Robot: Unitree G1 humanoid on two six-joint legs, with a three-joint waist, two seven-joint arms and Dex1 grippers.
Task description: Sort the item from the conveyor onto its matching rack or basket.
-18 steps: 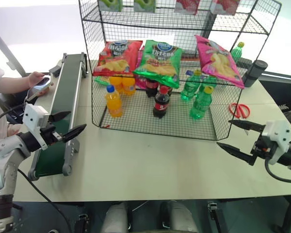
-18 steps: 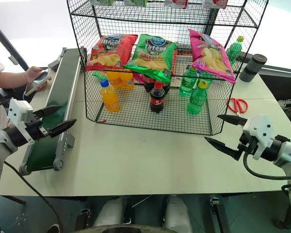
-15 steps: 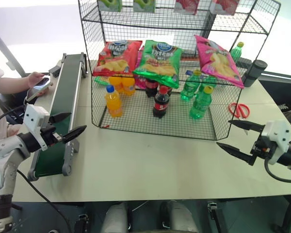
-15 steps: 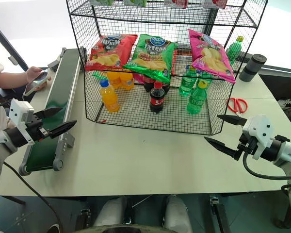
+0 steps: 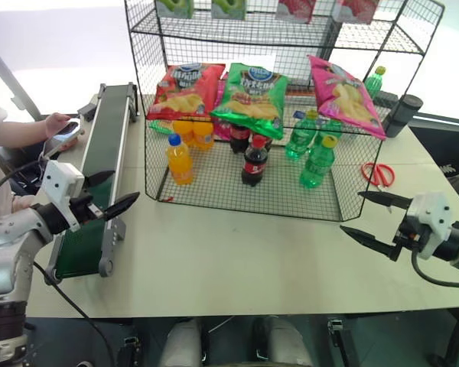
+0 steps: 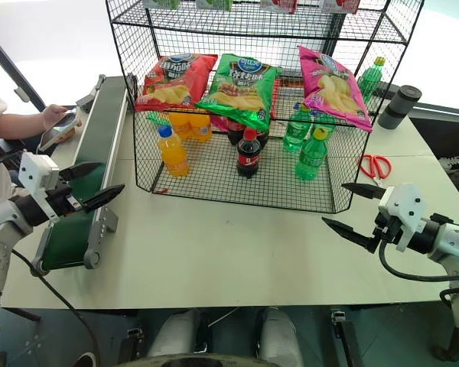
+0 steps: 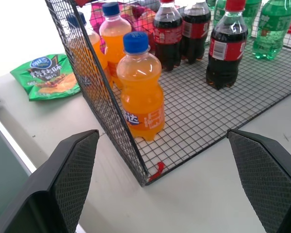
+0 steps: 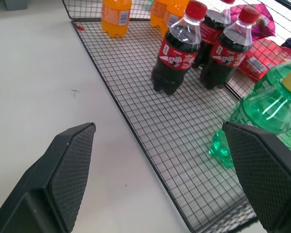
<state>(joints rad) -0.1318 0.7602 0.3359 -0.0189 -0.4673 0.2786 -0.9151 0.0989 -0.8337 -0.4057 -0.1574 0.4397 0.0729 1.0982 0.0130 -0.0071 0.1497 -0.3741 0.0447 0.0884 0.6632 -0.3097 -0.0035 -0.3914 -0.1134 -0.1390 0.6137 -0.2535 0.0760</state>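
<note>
Left eye view: the black wire rack stands at the back of the pale bench. The magenta-pink chip bag lies tilted on the rack's middle tier, at its right end, beside the green chip bag and, further left, the red chip bag. On the rack's floor: orange soda bottles, cola bottles and green bottles. The dark green conveyor runs along the bench's left edge; I see no bag on its belt.

Left gripper hangs over the conveyor's near end, fingers spread wide, nothing between them. Right gripper is held above the bench just off the rack's front right corner, fingers likewise wide apart and empty.

Red-handled scissors lie on the bench right of the rack; a dark cylindrical flask, possibly a thermos, stands behind them. A person's hand holds a phone beside the conveyor's far left side.

Left wrist view: a small green snack bag lies on the bench outside the rack.
</note>
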